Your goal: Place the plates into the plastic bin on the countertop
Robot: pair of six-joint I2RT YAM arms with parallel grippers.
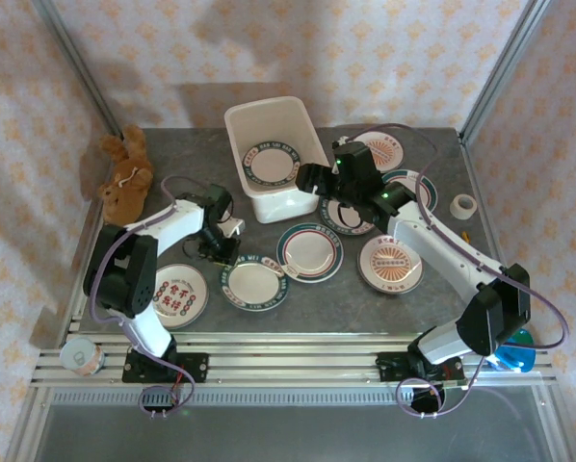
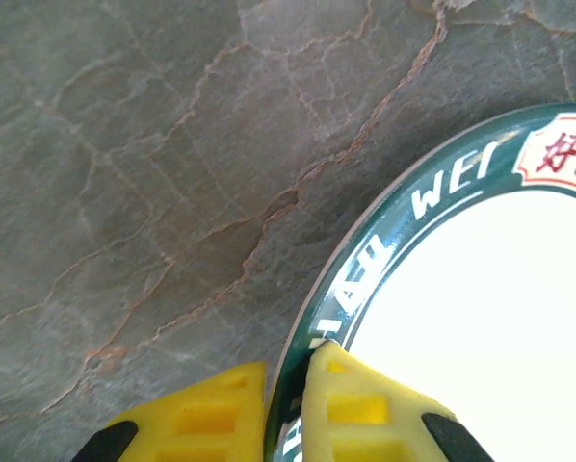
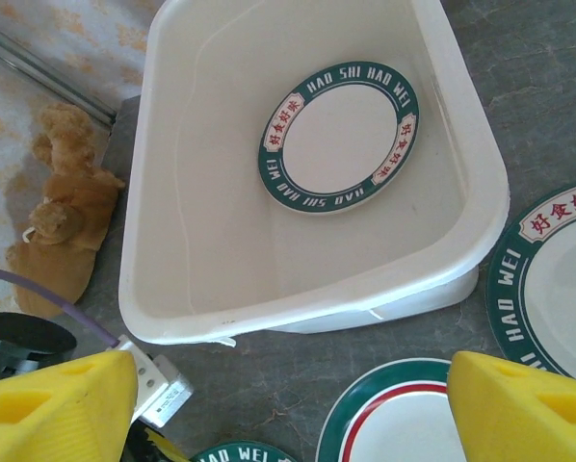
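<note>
The off-white plastic bin (image 1: pixel 259 120) stands at the back centre of the dark countertop (image 1: pixel 172 154), with one green-rimmed plate (image 1: pixel 274 164) flat on its floor (image 3: pixel 338 135). My left gripper (image 1: pixel 225 252) pinches the rim of a green "HAO SHI HAO WEI" plate (image 1: pixel 252 286). Its yellow fingers (image 2: pixel 365 404) straddle that plate's edge (image 2: pixel 384 241), which is low over the stone. My right gripper (image 1: pixel 317 183) hangs open and empty by the bin's (image 3: pixel 221 241) near right corner. More plates lie in front: red-lettered (image 1: pixel 180 294), teal-and-red banded (image 1: pixel 309 252), orange sunburst (image 1: pixel 391 262).
A brown teddy bear (image 1: pixel 124 178) lies left of the bin. Several more plates (image 1: pixel 408 183) sit under and behind the right arm. A tape roll (image 1: pixel 464 205) rests at the right edge. An aluminium frame (image 1: pixel 269 351) borders the near side.
</note>
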